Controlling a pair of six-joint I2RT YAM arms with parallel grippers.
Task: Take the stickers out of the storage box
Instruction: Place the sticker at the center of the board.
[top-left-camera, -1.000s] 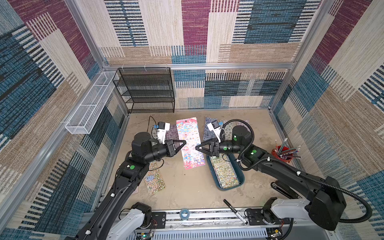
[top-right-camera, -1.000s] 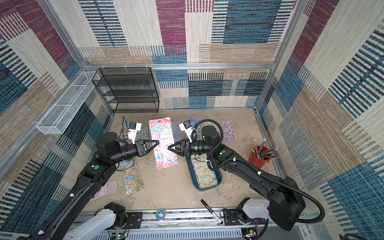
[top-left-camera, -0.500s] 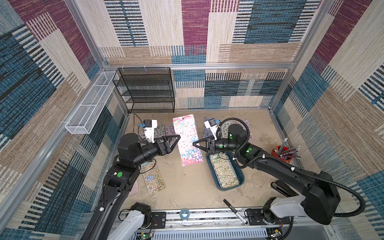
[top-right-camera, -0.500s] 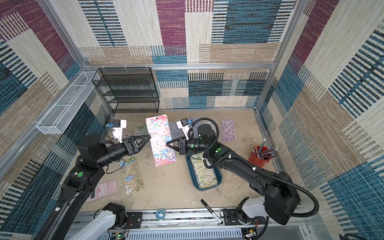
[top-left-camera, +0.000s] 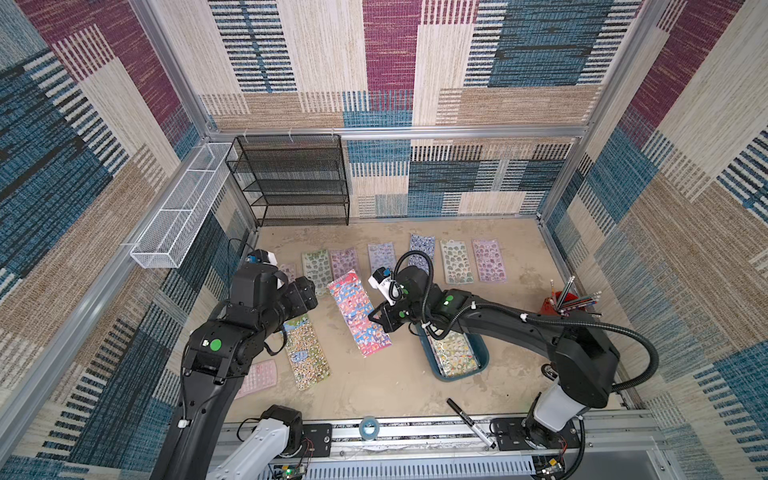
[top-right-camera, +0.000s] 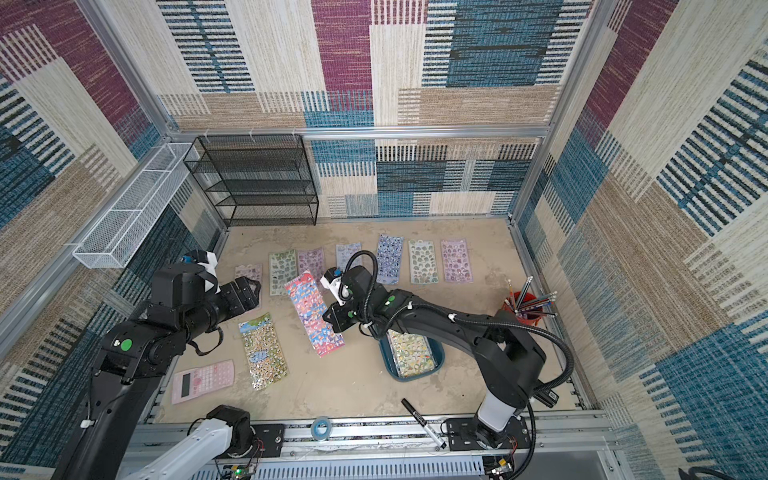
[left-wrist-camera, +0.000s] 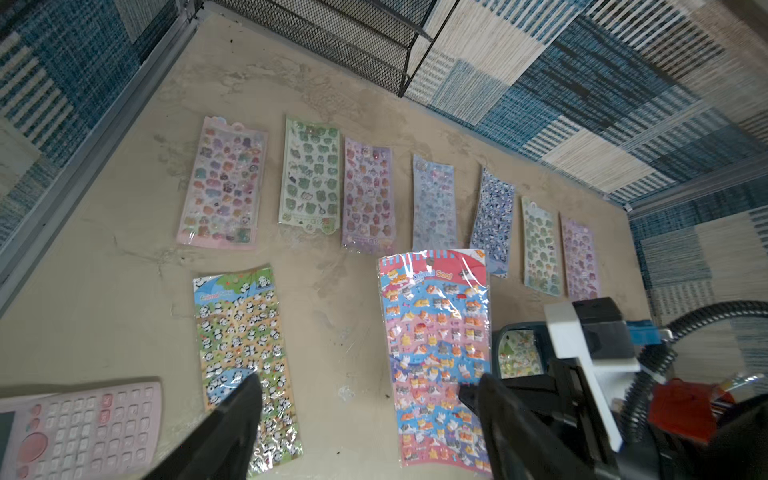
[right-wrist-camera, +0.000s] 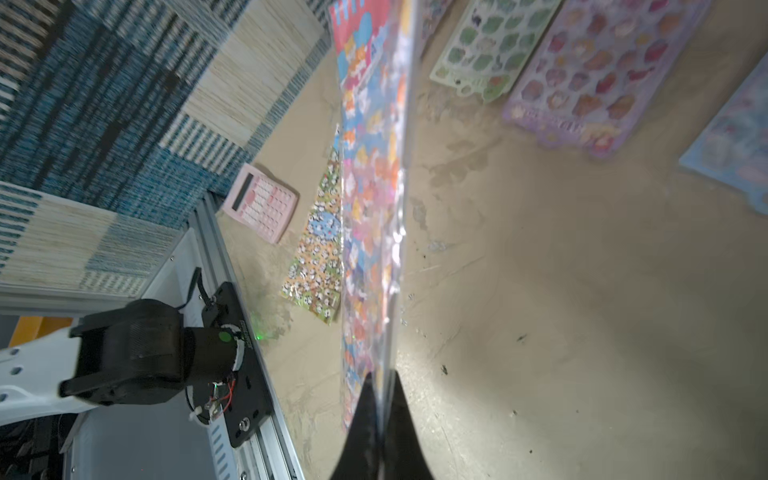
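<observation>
Clamping cat sticker sheet (top-left-camera: 359, 318): right end effector (right-wrist-camera: 380, 384); left end effector (left-wrist-camera: 365, 380) spread, panda sheet (left-wrist-camera: 245, 332) and calculator (left-wrist-camera: 83, 424) nearby.

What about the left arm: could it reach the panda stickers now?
Probably yes: the left gripper is open and empty, close to the panda stickers, which lie flat and uncovered.

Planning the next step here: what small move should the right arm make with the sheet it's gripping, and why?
Probably lower the pink-and-blue sticker sheet flat onto the table between the panda sheet and the storage box. The right gripper is shut on its edge, holding it tilted rather than flat; the left gripper is open, apart from it.
</observation>
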